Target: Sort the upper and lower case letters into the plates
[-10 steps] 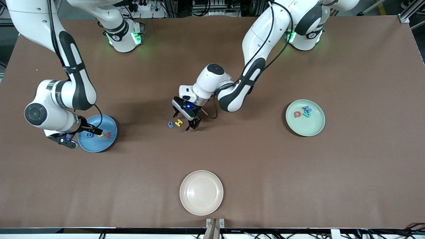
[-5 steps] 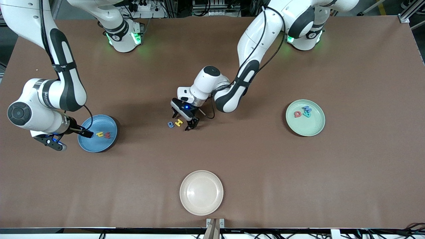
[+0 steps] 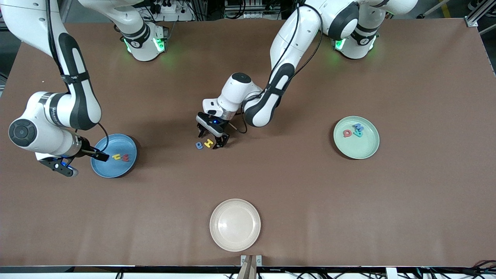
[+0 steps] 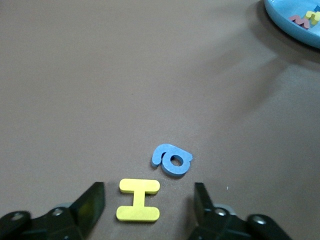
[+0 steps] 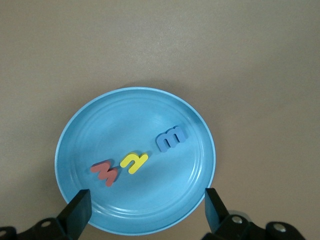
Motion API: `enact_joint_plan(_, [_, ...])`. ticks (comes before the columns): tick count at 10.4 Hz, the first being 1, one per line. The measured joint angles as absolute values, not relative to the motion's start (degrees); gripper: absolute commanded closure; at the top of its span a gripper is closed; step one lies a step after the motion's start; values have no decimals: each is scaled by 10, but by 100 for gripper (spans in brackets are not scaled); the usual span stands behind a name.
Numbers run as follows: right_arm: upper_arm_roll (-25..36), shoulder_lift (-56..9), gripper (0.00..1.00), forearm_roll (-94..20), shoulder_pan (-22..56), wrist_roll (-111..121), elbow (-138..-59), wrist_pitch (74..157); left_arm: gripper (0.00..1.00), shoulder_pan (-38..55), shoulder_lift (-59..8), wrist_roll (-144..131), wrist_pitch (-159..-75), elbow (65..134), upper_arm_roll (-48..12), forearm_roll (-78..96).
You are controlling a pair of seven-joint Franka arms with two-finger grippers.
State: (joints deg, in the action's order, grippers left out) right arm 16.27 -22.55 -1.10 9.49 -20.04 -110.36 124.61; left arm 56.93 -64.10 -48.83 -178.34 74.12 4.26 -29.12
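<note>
A yellow letter (image 3: 209, 143) (image 4: 139, 200) lies flat on the table mid-way between the arms, with a blue letter (image 3: 199, 145) (image 4: 171, 160) beside it. My left gripper (image 3: 211, 140) (image 4: 148, 190) is low over the yellow letter, open, one finger on each side and a gap on both. The sky blue plate (image 3: 116, 145) (image 5: 130, 120) holds a red (image 5: 105, 172), a yellow (image 5: 133, 162) and a blue letter (image 5: 170, 138). My right gripper (image 3: 83, 163) (image 5: 146, 195) hangs open over that plate's edge, holding nothing. The mint green plate (image 3: 360, 149) holds a red (image 3: 347, 133), a blue (image 3: 359, 126) and a teal letter (image 3: 359, 133).
A cream-white plate (image 3: 235, 209) sits near the table edge closest to the front camera, with nothing in it. Bare brown table stretches between the three plates. The blue plate's rim (image 4: 295, 20) shows in a corner of the left wrist view.
My left gripper has shifted toward the right arm's end and now straddles the yellow letter, its jaws narrower. The right gripper pulled back slightly at the blue plate's edge.
</note>
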Motion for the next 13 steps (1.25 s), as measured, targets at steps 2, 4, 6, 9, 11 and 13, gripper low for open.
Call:
enact_joint_plan(2, [163,-226,0,-11,95,-200,-1102,1247,61,569,-641,-492,-1783,741,44,-291])
enact_joint_plan(4, [163,-226,0,-11,95,-200,-1100,1247,70,570,-641,-496,-1784,740,44,-291])
enact_joint_plan(6, [162,-226,0,-11,95,-200,-1100,1247,75,570,-641,-500,-1784,739,43,-291])
enact_joint_plan(9, [162,-226,0,-11,95,-200,-1099,1247,76,572,-641,-511,-1785,736,43,-291])
enact_joint_plan(11, [162,-226,0,-11,95,-200,-1098,1247,76,572,-641,-513,-1785,736,43,-291])
enact_joint_plan(13, [159,-226,0,-11,96,-201,-1097,1247,76,572,-641,-514,-1785,736,43,-291])
